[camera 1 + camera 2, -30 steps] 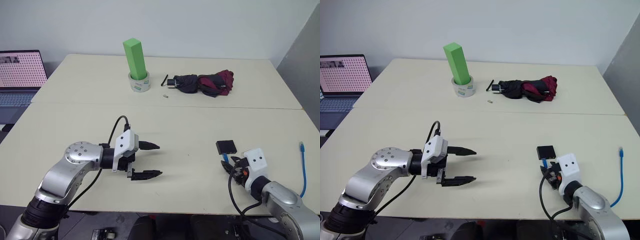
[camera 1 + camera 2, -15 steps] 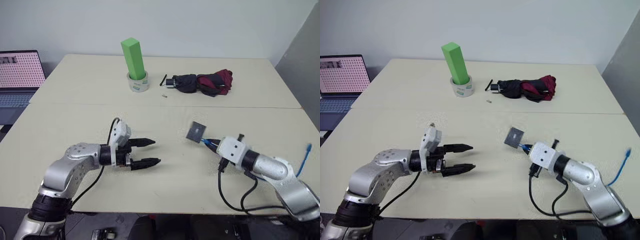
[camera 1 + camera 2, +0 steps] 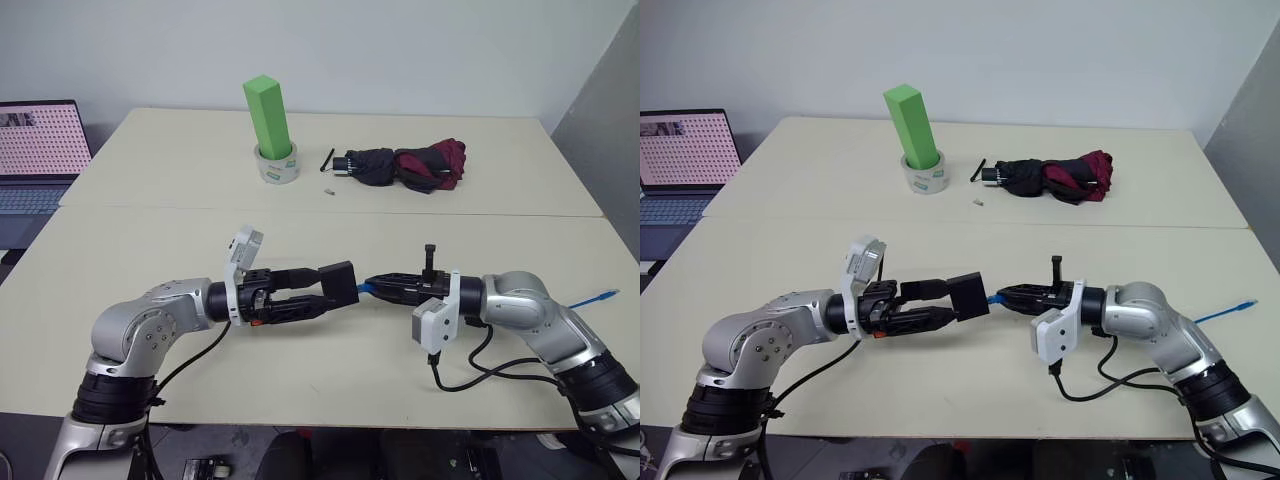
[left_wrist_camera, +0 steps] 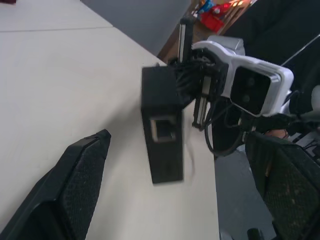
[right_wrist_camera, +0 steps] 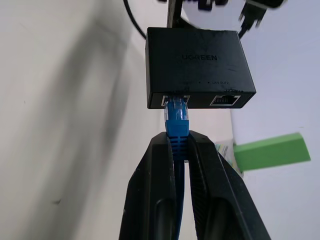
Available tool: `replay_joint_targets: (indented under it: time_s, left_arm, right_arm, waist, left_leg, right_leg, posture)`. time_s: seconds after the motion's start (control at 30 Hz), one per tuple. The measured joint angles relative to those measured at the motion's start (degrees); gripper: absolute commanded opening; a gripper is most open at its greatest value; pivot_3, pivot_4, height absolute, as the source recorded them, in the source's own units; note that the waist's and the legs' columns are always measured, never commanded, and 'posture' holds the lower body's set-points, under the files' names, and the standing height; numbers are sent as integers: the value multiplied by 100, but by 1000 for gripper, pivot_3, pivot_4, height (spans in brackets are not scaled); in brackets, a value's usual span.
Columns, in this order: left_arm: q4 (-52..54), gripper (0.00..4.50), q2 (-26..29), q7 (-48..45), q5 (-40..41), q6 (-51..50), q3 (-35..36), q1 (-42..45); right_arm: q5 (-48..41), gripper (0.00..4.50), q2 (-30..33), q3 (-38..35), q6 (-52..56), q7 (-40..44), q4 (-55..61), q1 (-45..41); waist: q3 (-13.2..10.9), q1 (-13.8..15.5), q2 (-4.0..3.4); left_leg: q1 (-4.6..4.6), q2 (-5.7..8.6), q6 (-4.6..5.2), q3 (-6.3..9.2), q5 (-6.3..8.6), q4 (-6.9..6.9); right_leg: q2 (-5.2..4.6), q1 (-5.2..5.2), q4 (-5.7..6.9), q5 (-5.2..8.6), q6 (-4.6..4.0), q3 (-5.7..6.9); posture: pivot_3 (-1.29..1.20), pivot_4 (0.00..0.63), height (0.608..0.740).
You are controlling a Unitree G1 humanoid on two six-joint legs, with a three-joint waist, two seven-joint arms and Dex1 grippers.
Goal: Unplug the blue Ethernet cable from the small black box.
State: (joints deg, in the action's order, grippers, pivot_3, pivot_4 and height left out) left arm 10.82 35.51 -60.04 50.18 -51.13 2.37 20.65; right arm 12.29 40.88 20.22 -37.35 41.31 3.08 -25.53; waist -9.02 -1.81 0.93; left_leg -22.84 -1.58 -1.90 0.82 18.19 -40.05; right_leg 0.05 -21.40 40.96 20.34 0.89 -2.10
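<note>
Two end effectors are met above the worktop: the blue Ethernet cable [image 5: 177, 117], plugged into the small black box [image 3: 338, 283], is pinched by the right end effector [image 3: 375, 286]; the left end effector [image 3: 318, 289] is spread wide around the box.

Small black box [image 3: 338, 282] between both grippers, off table [image 3: 520, 190]. Left gripper [image 3: 318, 290] on box's left, right gripper [image 3: 372, 287] on its right. Blue Ethernet cable [image 5: 177, 116] in box port, trailing rightward behind right gripper.

The right gripper [image 3: 1008, 296] pinches the blue Ethernet cable [image 3: 996, 297] beside the small black box [image 3: 968, 295].
</note>
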Motion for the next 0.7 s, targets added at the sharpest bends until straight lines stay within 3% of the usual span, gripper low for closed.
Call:
replay_joint_targets:
  time_s: [0.13,0.6,0.7]
  left_arm:
    - [-1,4081,-188,95,48,-32,1,10]
    - [-12,1018,-192,200,110,-106,2,118]
    - [-47,796,-183,209,90,-106,6,118]
  right_arm:
    - [1,108,-139,28,-10,35,-26,0]
    - [11,107,-239,24,-10,38,-35,-1]
    - [76,107,-254,25,-54,31,-40,-17]
  waist:
    - [0,2,0]
    - [0,2,0]
    - [0,2,0]
  left_leg:
    - [0,1,0,-1,0,-1]
    - [0,1,0,-1,0,-1]
    - [0,1,0,-1,0,-1]
  right_leg:
    - [-1,0,0,0,0,-2]
    - [-1,0,0,0,0,-2]
    - [-1,0,0,0,0,-2]
  posture:
    - [0,150,740]
    - [0,150,740]
    - [0,150,740]
